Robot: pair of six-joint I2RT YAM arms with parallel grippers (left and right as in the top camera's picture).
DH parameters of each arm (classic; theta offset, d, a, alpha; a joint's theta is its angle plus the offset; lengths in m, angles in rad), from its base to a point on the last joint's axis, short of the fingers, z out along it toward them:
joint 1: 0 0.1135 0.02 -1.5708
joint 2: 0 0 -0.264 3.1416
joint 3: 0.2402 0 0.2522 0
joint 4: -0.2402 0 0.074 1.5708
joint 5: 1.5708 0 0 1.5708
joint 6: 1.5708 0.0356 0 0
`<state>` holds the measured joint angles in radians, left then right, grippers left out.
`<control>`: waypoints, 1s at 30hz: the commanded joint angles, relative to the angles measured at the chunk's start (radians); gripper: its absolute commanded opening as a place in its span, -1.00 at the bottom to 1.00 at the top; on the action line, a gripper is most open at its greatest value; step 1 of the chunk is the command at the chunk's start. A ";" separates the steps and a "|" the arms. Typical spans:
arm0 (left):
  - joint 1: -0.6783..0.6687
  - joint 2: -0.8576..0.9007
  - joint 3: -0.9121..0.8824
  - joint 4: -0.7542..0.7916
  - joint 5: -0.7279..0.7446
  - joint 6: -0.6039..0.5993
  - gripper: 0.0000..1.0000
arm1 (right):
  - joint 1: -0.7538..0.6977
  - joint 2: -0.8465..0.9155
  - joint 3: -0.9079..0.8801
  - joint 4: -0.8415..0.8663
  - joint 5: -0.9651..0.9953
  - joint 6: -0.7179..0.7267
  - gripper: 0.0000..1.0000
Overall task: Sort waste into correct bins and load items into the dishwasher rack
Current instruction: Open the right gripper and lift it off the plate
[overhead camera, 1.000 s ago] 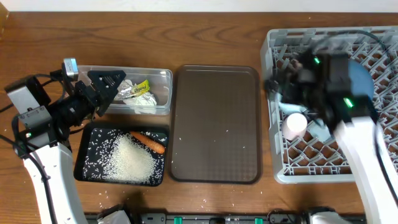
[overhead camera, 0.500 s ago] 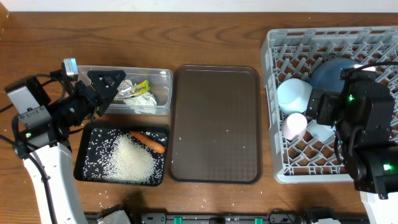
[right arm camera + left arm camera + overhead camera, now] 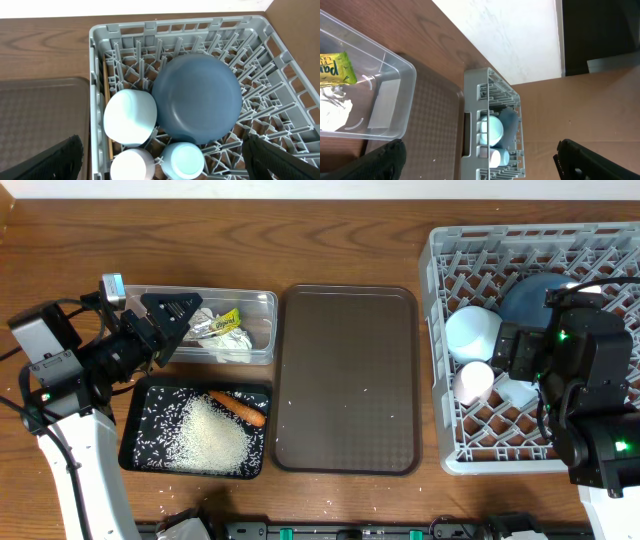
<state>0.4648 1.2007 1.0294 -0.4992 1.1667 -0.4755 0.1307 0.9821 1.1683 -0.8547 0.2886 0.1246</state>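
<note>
- Right gripper [image 3: 171,161]: jaws wide apart, empty, above rack [image 3: 450,250].
- Left gripper [image 3: 172,310]: jaws wide apart, empty, over tub's [image 3: 262,302] left end.
- Rack: plate [image 3: 197,97], bowl [image 3: 130,116], pink cup [image 3: 131,164], blue cup [image 3: 518,392], chopsticks [image 3: 106,115] along left wall.
- Tub: foil [image 3: 206,323], tissue [image 3: 235,345], wrapper [image 3: 229,321].
- Black tray [image 3: 135,430]: rice [image 3: 212,435], carrot [image 3: 238,407].
- Brown tray [image 3: 345,380]: between tub and rack.

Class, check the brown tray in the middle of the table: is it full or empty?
Nearly empty: the brown tray holds only a few scattered white grains; nothing else lies on it.
</note>
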 commanded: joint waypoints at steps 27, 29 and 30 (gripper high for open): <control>0.005 -0.006 0.009 0.000 -0.002 -0.008 0.97 | 0.011 -0.020 0.007 -0.009 0.017 -0.009 0.98; 0.005 -0.006 0.009 0.000 -0.002 -0.008 0.97 | 0.011 -0.059 0.003 -0.014 0.017 -0.009 0.98; 0.005 -0.006 0.009 0.000 -0.002 -0.008 0.97 | 0.011 -0.079 -0.002 -0.014 0.017 -0.009 0.98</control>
<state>0.4648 1.2007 1.0294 -0.4988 1.1667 -0.4755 0.1307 0.9630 1.1675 -0.8669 0.2886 0.1246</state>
